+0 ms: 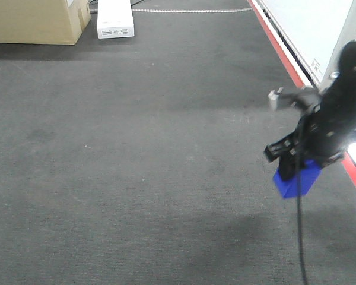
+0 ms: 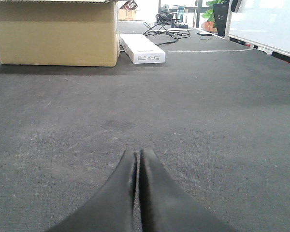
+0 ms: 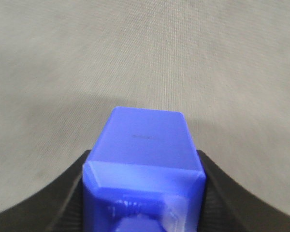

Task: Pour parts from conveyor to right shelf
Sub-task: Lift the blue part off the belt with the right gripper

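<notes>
Blue cube in right claw beside red border; grey surface stretches wide leftward.

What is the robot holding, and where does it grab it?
The right gripper holds a small bright-blue plastic cube, fingers pressing its two opposite sides. The left gripper holds nothing.

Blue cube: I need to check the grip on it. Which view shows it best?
The right wrist view: the cube fills the middle, held in the right gripper, its faces sharp. The front view shows it small and blurred, partly hidden behind that gripper. The left wrist view shows none of it.
</notes>
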You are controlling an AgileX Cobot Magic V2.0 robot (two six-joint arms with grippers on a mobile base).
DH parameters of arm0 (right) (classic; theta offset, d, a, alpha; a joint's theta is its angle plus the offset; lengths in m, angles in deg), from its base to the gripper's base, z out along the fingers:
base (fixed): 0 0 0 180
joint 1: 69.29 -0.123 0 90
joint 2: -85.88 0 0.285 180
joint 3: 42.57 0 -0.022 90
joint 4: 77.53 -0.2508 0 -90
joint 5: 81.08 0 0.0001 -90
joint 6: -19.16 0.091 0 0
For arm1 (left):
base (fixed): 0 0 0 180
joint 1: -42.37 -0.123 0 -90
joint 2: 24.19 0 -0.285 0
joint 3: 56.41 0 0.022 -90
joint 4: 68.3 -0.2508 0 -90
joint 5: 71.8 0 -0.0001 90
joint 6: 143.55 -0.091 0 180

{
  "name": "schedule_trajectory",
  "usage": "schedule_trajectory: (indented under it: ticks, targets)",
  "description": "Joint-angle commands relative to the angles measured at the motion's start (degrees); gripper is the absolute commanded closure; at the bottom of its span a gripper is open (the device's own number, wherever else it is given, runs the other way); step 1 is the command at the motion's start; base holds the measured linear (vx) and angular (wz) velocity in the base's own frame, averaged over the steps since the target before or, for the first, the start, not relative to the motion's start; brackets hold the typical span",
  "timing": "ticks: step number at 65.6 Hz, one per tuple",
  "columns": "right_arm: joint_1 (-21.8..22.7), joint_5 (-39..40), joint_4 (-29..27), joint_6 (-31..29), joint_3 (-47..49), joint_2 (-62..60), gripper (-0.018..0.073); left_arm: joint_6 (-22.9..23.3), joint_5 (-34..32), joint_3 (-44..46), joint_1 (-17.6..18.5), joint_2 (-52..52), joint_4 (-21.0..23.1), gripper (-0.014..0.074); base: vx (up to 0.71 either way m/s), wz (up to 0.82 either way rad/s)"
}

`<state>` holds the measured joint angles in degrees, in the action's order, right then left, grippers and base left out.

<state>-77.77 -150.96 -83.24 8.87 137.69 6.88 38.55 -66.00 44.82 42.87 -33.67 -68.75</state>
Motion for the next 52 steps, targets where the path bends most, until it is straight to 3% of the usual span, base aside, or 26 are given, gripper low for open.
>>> schedule_trajectory:
  ticks: [1,25,52]
  targets:
    - [0.1,-0.6,-0.7,-0.3,0.9,-8.5,0.0568,0.5,-4.5,1.1,0.3,-0.9,0.5,0.0603,0.0,0.0]
    - [0.1,18.3,-0.9,-0.5,-20.4,-39.2,0.0567,0.5,-4.5,1.1,0.3,-0.9,0.5,0.0603,0.0,0.0]
    - [0.1,39.9,-0.4,-0.5,-46.3,-63.9,0.0567,0.5,-4.5,1.1,0.3,-0.9,0.5,0.0603,0.0,0.0]
